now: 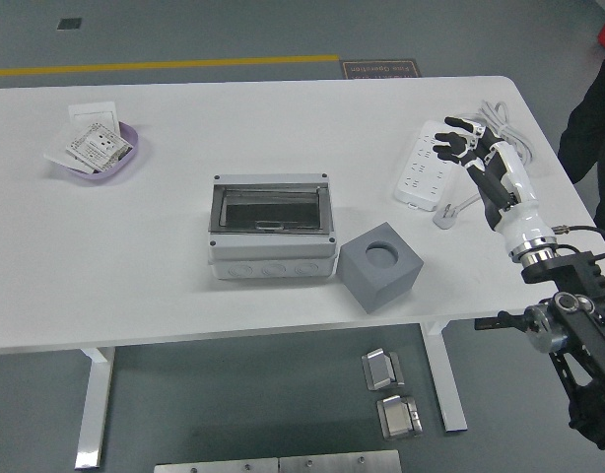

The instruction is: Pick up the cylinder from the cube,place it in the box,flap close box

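A: Where's the cylinder?
B: In the closed box, just left of the cube. Your right hand (470, 148) hovers over the power strip (425, 173), fingers spread, empty. Cube lies down-left of it. Left arm isn't visible.

Legible text: "Fine Operation". A dark floor mat (379, 68) beyond the table (283, 118) carried a line of pale lettering, upside down. Cards in the purple bowl (125, 158) showed print, illegible.
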